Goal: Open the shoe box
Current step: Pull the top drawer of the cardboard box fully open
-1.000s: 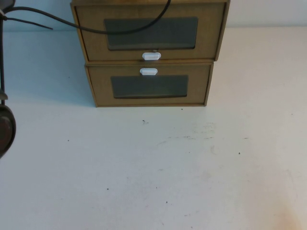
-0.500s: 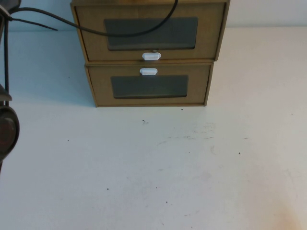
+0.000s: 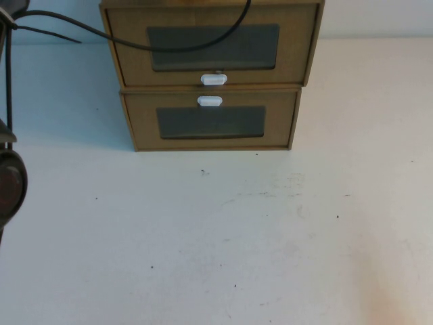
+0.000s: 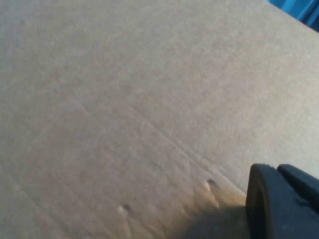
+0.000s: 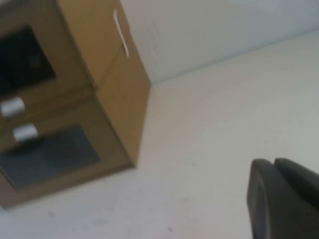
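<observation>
Shoe box point(image 3: 279, 126) sits shut at the back of the surface point(image 3: 270, 237), second box point(image 3: 292, 47) on top, same as before. Left gripper point(image 4: 277, 172) is close against cardboard point(image 4: 124, 99), can't tell its state. Right gripper point(image 5: 273, 167) is closed, empty, off to the box's right.

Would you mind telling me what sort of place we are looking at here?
Probably a robot test bench: a scuffed white table against a plain wall, holding two stacked cardboard shoe boxes. The left claw sits close over cardboard; the right claw, shut, hangs above the table beside the boxes.
</observation>
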You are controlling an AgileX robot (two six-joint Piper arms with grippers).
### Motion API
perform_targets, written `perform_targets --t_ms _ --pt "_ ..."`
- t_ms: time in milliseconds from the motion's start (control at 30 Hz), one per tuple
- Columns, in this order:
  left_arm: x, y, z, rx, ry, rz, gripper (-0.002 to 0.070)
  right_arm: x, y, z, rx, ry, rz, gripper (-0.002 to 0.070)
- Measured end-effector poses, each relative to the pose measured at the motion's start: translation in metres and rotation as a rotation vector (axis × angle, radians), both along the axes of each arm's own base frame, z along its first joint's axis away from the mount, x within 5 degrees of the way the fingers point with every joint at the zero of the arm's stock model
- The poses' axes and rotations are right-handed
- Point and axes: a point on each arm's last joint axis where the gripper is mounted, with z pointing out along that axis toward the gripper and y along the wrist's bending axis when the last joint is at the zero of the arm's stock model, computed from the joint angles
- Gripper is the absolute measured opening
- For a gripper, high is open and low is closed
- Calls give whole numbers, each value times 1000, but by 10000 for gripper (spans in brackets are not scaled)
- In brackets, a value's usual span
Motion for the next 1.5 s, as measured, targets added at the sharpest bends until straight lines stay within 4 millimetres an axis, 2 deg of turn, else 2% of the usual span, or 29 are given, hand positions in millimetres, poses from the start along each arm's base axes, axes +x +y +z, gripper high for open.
perform_targets --t_ms 133,333,467,600,700,867,1100,1267,1400,1500 --pt "0 0 0 0 0 0 -5 1 -3 7 245 -52 -40 -13" --pt "0 0 0 1 1 -1 -5 0 -4 14 400 -76 -51 -14" --pt "0 0 0 1 1 -1 -5 -4 3 42 400 -90 39 -13" --pt "0 0 0 1 3 2 -5 4 14 73 322 8 137 -13" --pt "0 0 0 2 3 3 -5 20 21 94 212 137 215 -13" --pt "0 0 0 2 3 3 -5 60 28 120 13 374 330 -13" --pt "0 0 0 1 5 4 -5 113 38 145 -101 506 484 -13" --pt "0 0 0 1 5 4 -5 140 68 153 -194 516 618 -13" --pt "0 0 0 1 5 4 -5 156 106 157 -311 519 710 -13" --pt "0 0 0 1 5 4 -5 166 141 151 -471 545 755 -13"
